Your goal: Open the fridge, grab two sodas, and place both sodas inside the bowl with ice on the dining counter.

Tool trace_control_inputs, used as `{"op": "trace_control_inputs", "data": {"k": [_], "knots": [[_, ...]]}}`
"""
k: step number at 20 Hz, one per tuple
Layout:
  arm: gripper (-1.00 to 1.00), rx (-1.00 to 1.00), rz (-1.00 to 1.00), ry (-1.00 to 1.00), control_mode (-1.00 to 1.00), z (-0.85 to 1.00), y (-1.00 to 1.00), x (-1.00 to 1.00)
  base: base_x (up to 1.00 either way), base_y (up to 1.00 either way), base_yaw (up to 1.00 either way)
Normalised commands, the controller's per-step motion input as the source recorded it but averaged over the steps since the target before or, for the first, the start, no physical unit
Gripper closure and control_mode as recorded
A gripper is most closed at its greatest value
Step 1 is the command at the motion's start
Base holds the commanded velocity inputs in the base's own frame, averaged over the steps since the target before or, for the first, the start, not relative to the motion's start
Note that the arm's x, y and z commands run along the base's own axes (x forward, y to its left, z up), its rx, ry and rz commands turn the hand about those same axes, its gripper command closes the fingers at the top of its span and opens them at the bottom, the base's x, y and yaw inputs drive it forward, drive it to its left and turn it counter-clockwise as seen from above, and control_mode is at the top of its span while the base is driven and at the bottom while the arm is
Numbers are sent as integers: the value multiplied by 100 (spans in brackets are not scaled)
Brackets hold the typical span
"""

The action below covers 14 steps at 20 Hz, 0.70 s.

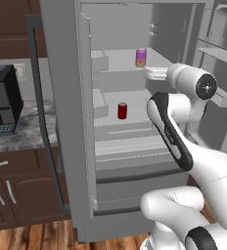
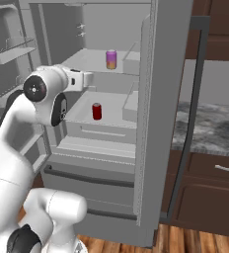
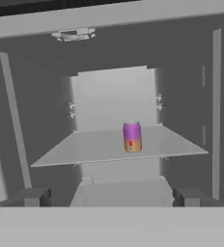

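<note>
The grey fridge (image 1: 66,122) stands with both doors swung open. On its upper shelf is a purple soda (image 1: 141,57) (image 2: 111,60) (image 3: 132,137). A red soda (image 1: 122,111) (image 2: 97,111) stands on the shelf below. My gripper (image 3: 111,198) is open and empty, its fingertips (image 3: 34,197) spread wide. It is level with the upper shelf, just in front of it, and the purple soda lies ahead, slightly right of centre and well beyond the fingers. The hand (image 1: 155,73) (image 2: 82,79) reaches into the fridge opening. The bowl and the dining counter are out of view.
A black appliance (image 1: 3,100) sits on the marbled wall counter (image 1: 25,132) (image 2: 210,128) over dark cabinets (image 1: 17,190). The open door (image 2: 163,123) with its dark bar handle (image 2: 188,128) flanks the arm. The other door's bins (image 1: 223,51) (image 2: 10,52) stand close beside the elbow.
</note>
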Motion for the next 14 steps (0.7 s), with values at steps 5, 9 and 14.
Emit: {"op": "trace_control_inputs", "data": {"k": [5, 9, 14], "knots": [[-100, -1, 0, 0, -100, 1, -12, 40, 0, 0, 0], [-100, -5, 0, 0, -100, 0, -13, 45, 0, 0, 0], [-100, -3, 0, 0, -100, 0, -9, 48, 0, 0, 0]]}}
